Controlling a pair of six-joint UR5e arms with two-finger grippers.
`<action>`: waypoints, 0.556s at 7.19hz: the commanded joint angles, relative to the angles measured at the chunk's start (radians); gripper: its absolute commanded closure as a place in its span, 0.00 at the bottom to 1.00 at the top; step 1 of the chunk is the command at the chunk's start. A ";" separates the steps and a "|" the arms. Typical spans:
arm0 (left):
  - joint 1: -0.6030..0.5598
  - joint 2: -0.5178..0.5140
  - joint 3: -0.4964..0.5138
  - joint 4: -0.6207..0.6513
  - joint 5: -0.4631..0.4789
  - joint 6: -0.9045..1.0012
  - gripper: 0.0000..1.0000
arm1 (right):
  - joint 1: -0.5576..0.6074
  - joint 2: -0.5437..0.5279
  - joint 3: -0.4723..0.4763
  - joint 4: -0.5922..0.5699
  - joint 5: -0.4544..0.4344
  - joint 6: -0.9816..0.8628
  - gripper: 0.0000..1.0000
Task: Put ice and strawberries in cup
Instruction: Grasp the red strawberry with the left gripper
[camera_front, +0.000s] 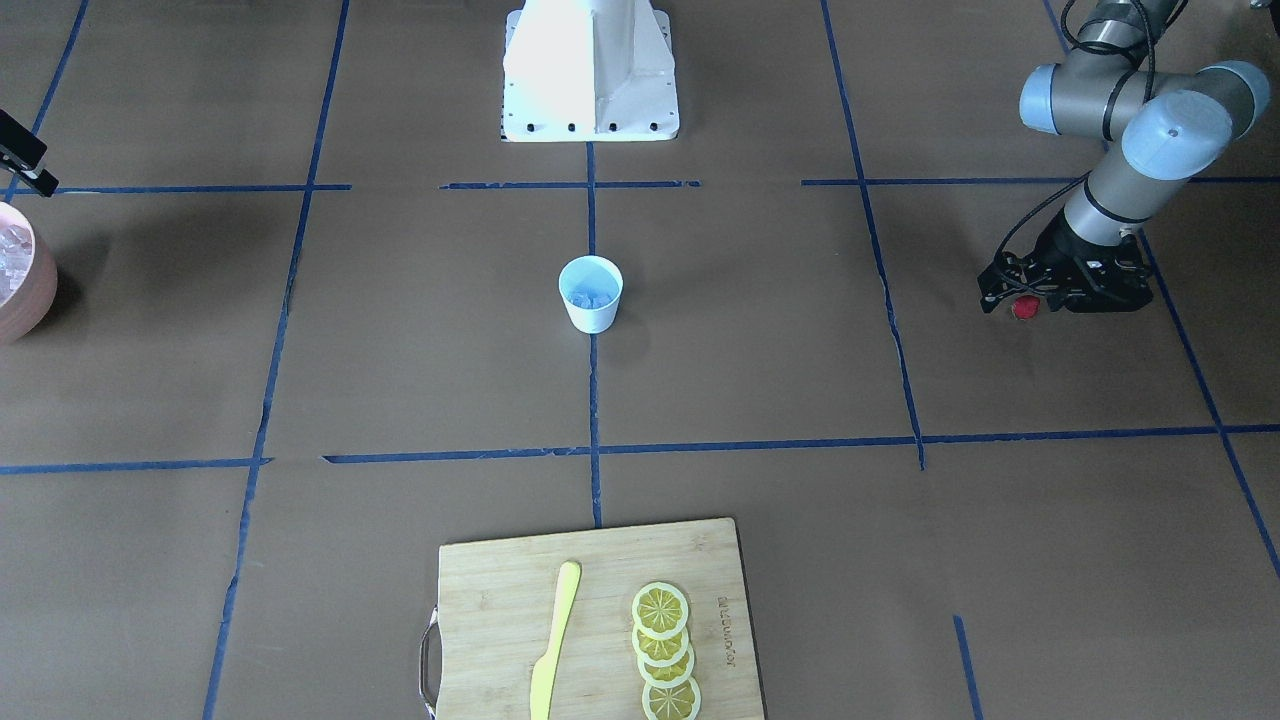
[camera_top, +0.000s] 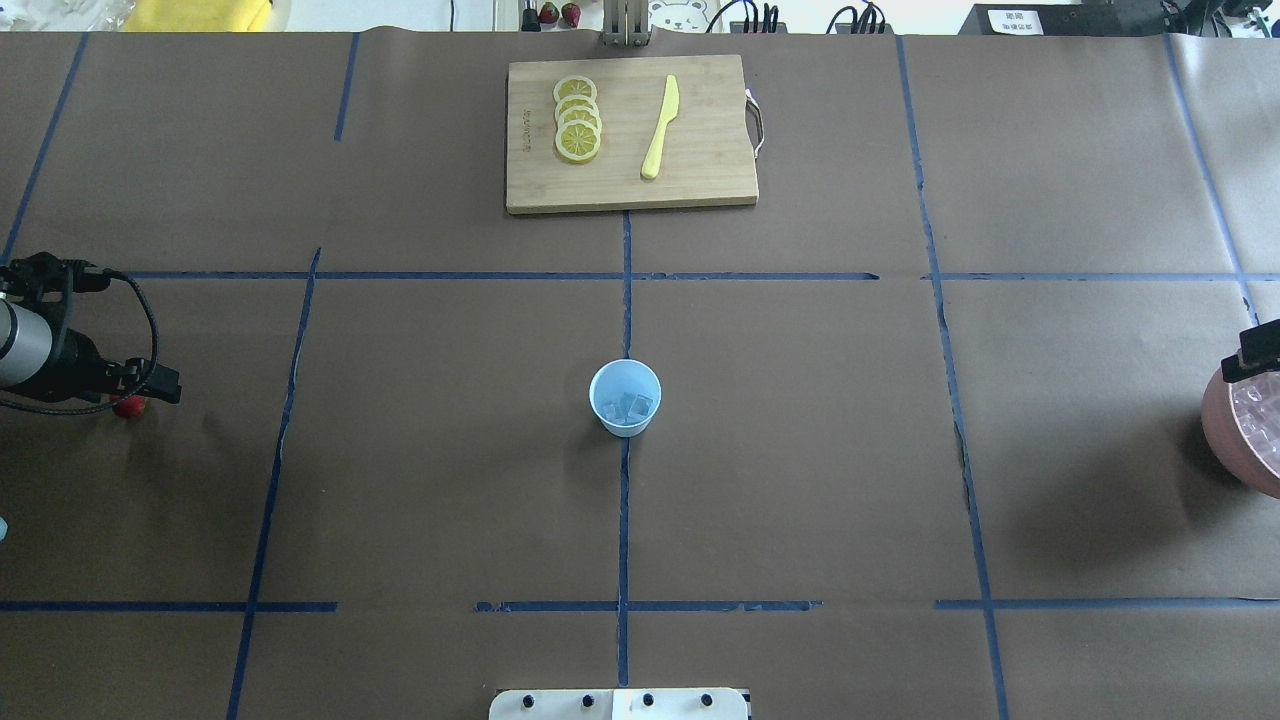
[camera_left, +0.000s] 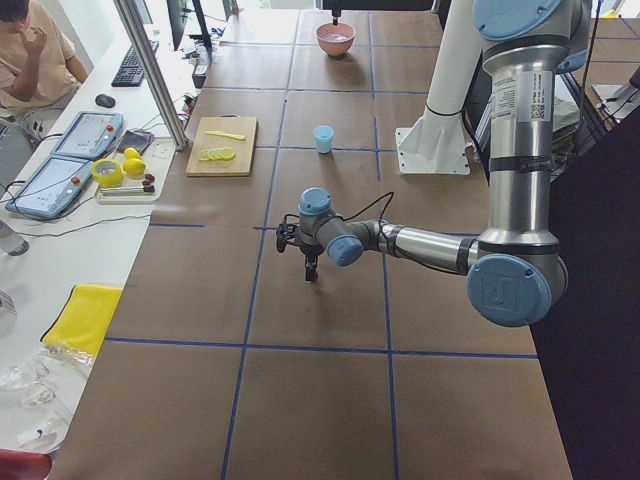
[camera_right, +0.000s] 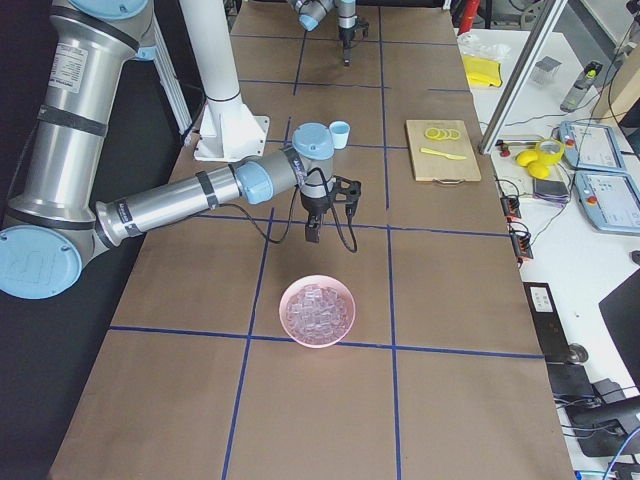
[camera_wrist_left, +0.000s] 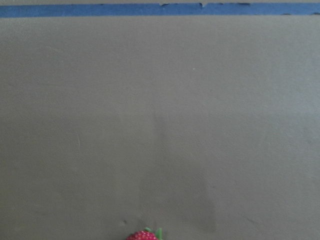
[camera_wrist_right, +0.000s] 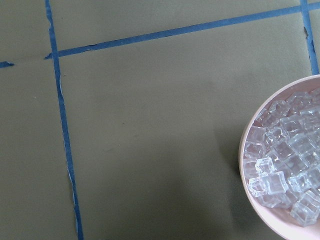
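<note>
Front-facing view: cup (camera_front: 590, 293) stands mid-frame on the table (camera_front: 400, 350) with ice (camera_front: 590, 298) inside. It probably sits central so either arm can reach it. Left claw (camera_front: 1020, 300) is at the right edge, low, with the strawberry (camera_front: 1024, 308) right at its tip. Cannot tell whether it pinches the berry or only straddles it. Pink bowl (camera_front: 28, 295) of spare cubes is at the left edge. A fragment of the right claw (camera_front: 25, 160) shows just above it; cannot tell if spread or pressed together.

Overhead: two cubes show in the cup, so the ice part looks done and the berry is pending. Berry is at far left, well apart from the cup. Cutting board (camera_top: 630, 190), lemon slices (camera_top: 578, 120) and knife (camera_top: 660, 128) are at top centre, out of the way and not needed.

Exterior left: near arm is bent low with its claw pointing down at the table, which reads as a pick pose.

Exterior right: near arm's claw hangs beyond the bowl, off the cup, likely leaving room for the other arm.

Left wrist: berry at the bottom edge, no fingers in frame.

Right wrist: bowl at lower right, cubes heaped, no fingers.
</note>
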 joint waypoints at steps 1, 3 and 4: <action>-0.001 0.007 0.008 -0.007 -0.003 -0.004 0.01 | 0.001 -0.001 0.001 0.000 -0.001 0.002 0.00; -0.001 0.009 0.011 -0.006 -0.004 -0.003 0.12 | 0.001 0.001 0.001 -0.001 -0.001 0.002 0.00; -0.001 0.009 0.025 -0.006 -0.004 -0.001 0.14 | 0.001 0.001 0.001 -0.001 -0.001 0.002 0.00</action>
